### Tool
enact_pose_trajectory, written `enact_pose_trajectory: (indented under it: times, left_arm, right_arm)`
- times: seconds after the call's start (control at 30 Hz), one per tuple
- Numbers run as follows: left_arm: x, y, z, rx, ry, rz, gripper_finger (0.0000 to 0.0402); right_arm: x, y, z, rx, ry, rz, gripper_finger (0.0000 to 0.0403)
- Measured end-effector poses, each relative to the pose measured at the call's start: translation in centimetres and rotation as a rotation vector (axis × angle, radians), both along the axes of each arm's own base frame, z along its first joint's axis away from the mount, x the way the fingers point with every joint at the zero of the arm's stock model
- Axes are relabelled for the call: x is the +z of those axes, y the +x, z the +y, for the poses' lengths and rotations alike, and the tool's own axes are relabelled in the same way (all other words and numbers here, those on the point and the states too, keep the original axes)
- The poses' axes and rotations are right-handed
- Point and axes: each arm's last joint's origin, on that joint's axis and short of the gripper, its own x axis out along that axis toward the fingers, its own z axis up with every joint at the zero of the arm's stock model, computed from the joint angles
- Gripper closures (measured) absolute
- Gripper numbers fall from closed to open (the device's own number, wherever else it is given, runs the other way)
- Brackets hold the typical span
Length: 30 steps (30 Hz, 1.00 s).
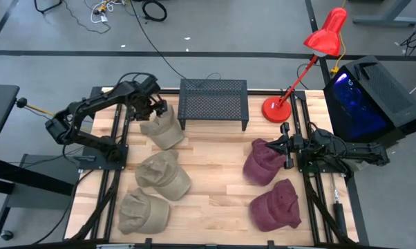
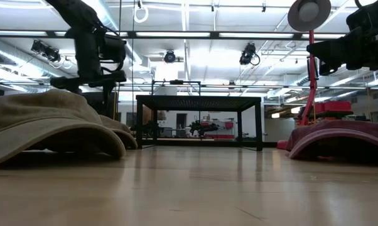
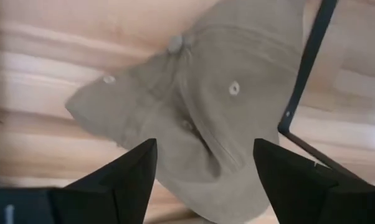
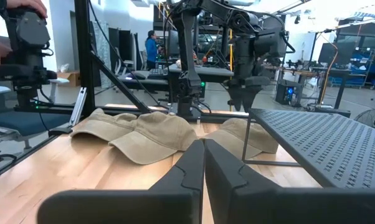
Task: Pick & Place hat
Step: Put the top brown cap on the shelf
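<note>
A tan hat (image 1: 164, 131) lies crown up on the wooden table at the far left, close to the left legs of the black mesh rack (image 1: 213, 99). My left gripper (image 1: 155, 111) hangs just above this hat (image 3: 200, 106), pointing steeply down. It is open (image 3: 204, 144), with one finger on each side over the crown and touching nothing. In the right wrist view it (image 4: 242, 102) stands clear above the hat (image 4: 246, 138). My right gripper (image 1: 285, 146) waits shut (image 4: 204, 148) and level at the table's right side.
Two more tan hats (image 1: 164, 176) (image 1: 143, 211) lie toward the near left. Two maroon hats (image 1: 263, 162) (image 1: 276, 205) lie at the right. A red desk lamp (image 1: 277, 108) stands at the far right, next to the rack. A rack leg (image 3: 307, 68) runs beside the hat.
</note>
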Motion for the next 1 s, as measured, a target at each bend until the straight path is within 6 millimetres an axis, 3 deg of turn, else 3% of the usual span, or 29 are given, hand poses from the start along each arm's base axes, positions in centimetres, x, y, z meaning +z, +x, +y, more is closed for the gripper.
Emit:
enact_pose_trajectory:
  times: [0.53, 1.0]
  left_arm:
    - [0.0, 1.4, -1.3, 0.169, 0.034, 0.025, 0.0126]
    - [-2.5, 3.3, -0.8, 0.222, -0.005, 0.073, 0.0126]
  right_arm:
    - [0.0, 0.0, 0.0, 0.0, 0.0, 0.0, 0.0387]
    - [0.0, 0.0, 0.0, 0.0, 0.0, 0.0, 0.0387]
